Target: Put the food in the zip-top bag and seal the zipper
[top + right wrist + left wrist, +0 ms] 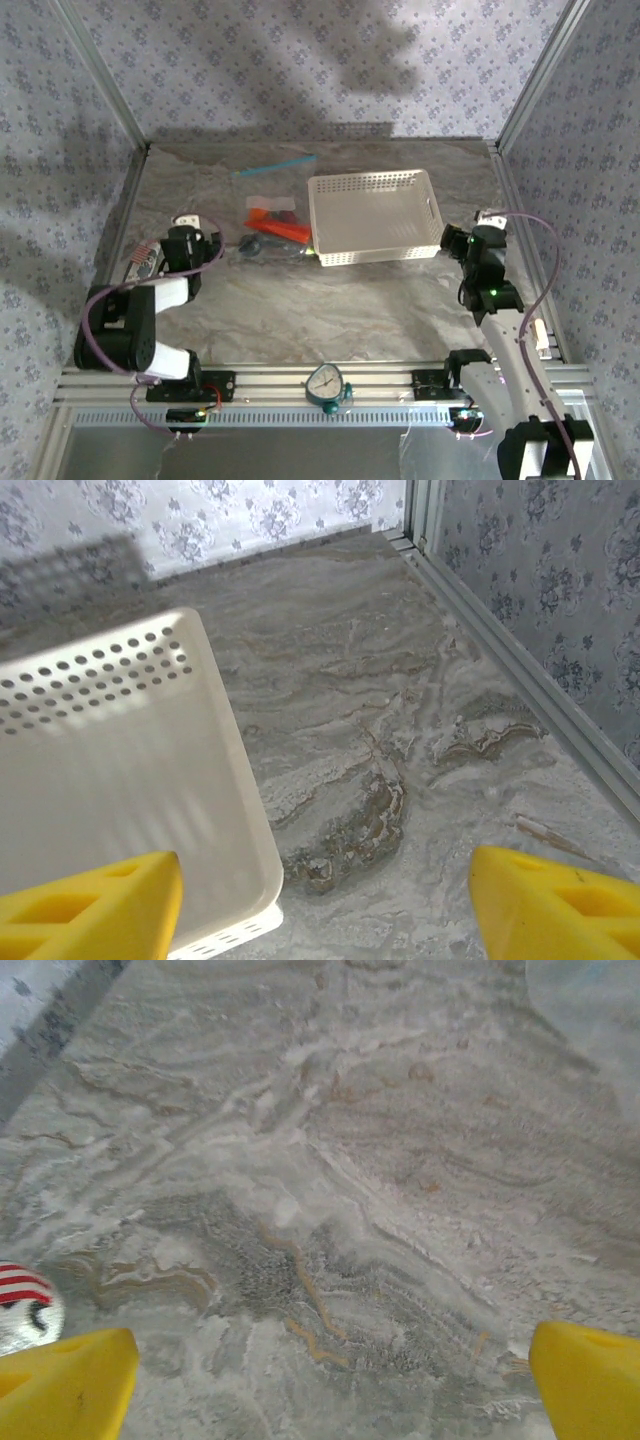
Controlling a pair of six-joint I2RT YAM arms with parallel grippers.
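The zip-top bag (270, 185) lies flat and clear at the back left of the table, its light-blue zipper (280, 165) along the far edge. The food (275, 228), red, orange and dark pieces, sits in a small heap inside the near part of the bag, left of the basket. My left gripper (190, 232) hovers left of the heap, apart from it. In the left wrist view it (330, 1375) stands open over bare marble. My right gripper (485, 230) is at the basket's right side, also open (325, 895), with one yellow finger (90, 905) over the basket's corner.
A white perforated basket (375, 215) stands right of centre, and its rim (250, 820) lies close to my right gripper. A red-and-white striped object (22, 1305) lies by the left finger. Patterned walls and metal rails (520, 660) enclose the table.
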